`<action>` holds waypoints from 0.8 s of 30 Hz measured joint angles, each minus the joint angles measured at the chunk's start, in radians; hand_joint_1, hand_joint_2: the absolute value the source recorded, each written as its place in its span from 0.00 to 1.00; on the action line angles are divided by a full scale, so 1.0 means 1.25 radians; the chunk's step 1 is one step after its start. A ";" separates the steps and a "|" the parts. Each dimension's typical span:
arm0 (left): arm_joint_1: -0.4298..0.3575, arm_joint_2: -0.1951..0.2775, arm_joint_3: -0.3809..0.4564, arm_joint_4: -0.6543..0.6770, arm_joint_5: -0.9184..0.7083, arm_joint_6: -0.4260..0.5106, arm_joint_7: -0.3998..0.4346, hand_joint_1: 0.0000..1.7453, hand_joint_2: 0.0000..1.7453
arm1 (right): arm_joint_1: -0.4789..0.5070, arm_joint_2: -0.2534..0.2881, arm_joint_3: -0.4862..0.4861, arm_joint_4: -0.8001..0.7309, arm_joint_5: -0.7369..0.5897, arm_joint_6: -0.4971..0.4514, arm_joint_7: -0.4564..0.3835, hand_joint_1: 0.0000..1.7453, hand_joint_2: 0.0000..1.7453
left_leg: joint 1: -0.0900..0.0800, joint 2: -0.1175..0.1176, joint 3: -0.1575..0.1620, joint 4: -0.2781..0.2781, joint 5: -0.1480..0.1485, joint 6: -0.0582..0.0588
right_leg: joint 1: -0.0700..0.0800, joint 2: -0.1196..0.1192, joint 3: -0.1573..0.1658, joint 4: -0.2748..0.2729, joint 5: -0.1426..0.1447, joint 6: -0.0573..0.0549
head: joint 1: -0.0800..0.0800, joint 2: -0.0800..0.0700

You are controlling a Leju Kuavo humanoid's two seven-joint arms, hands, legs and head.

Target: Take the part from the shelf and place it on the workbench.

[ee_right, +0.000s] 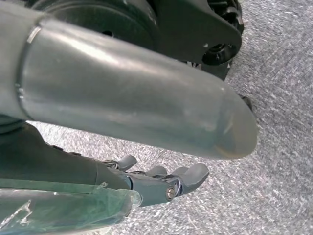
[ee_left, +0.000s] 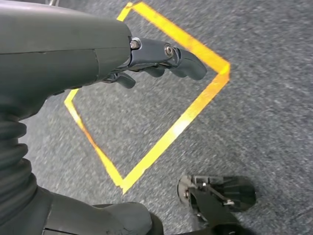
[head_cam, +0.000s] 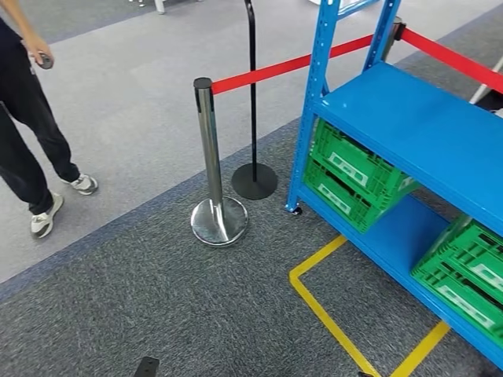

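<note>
Partly cropped blue shelf [head_cam: 415, 133], green crates [head_cam: 350, 177] half-hidden, left hand [ee_left: 155, 58] and right hand [ee_right: 162, 183] fingers loose, empty.

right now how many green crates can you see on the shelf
4. Two green crates sit stacked at the left end of the blue shelf's bottom level; the other two are farther right, cut off by the picture's edge. More may be hidden beyond the frame.
</note>
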 joint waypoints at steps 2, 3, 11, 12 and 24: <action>0.000 0.000 0.000 0.000 0.000 0.000 0.001 0.00 1.00 | 0.000 0.000 0.000 0.000 0.000 0.000 0.000 0.00 0.00 | 0.001 -0.013 0.009 -0.027 0.002 0.005 | 0.000 0.014 -0.007 -0.002 0.005 0.011 | -0.001 0.000; 0.000 0.000 0.000 0.000 -0.001 0.000 0.002 0.00 1.00 | 0.001 0.000 0.000 0.000 0.000 0.000 0.000 0.00 0.00 | 0.000 -0.006 0.008 -0.027 0.004 0.011 | -0.003 0.020 -0.011 -0.005 0.008 0.016 | -0.001 0.000; 0.001 0.002 0.000 0.000 -0.003 0.000 0.003 0.00 1.00 | -0.001 0.001 0.000 -0.001 0.000 0.002 0.002 0.00 0.00 | -0.010 0.066 0.011 -0.031 0.005 0.035 | -0.001 -0.063 -0.120 0.223 -0.084 0.026 | 0.007 0.000; 0.001 0.001 0.000 0.000 -0.003 0.000 0.003 0.00 1.00 | 0.000 0.001 0.000 -0.001 0.000 0.002 0.002 0.00 0.00 | -0.010 0.072 0.013 -0.031 0.004 0.034 | -0.001 -0.066 -0.098 0.185 -0.061 0.025 | 0.007 0.000; -0.004 0.002 0.000 0.000 -0.004 -0.001 0.002 0.00 1.00 | -0.007 0.002 0.000 -0.001 0.001 0.001 0.004 0.00 0.00 | -0.011 0.055 -0.065 0.158 -0.106 -0.001 | 0.004 -0.054 -0.003 0.004 -0.005 -0.018 | 0.003 0.000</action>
